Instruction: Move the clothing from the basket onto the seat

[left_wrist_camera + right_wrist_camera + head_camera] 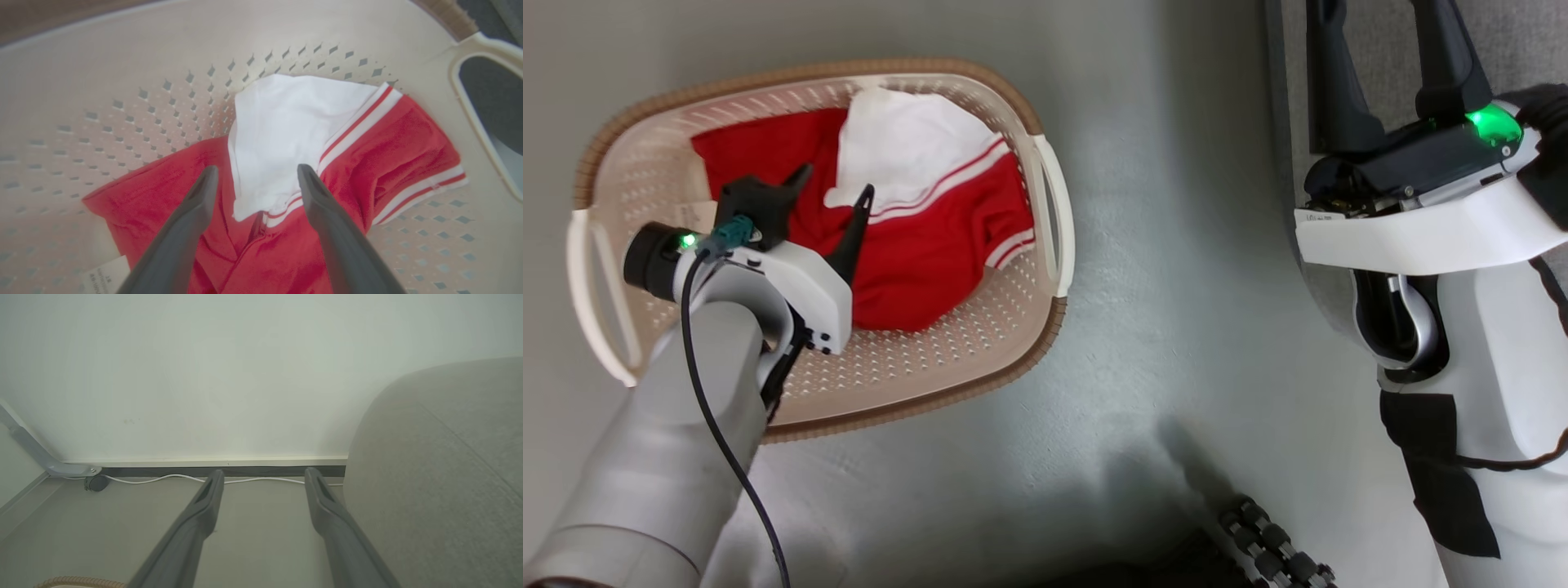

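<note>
One basket (792, 72) stands on the floor (1160, 286), with two white handles, one on each side of the left claw (836, 181), which reaches inside it. The clothing (931, 245) lies in a single red heap on the basket's bottom. Whether it is one piece or more cannot be told, since the folds hide the seams. I count one white panel, two bands of red-and-white striped trim and one small white tag (104, 275).

There are two claws, each with two dark fingers. The left claw's fingers stand apart with nothing clamped between them. The heap lies directly under and ahead of them, and in the left wrist view the white panel's lower corner shows between the two tips. Whether the tips touch the cloth cannot be told.

The right claw (264, 473) also has its fingers spread and holds nothing. There is one seat (441, 477), grey and round-edged, just beside this claw's finger on the right of its own view. Ahead of the fingertips are bare floor, one white cable (155, 479) along the skirting and a pale wall. The clothing lies well apart from this claw and from the seat.
</note>
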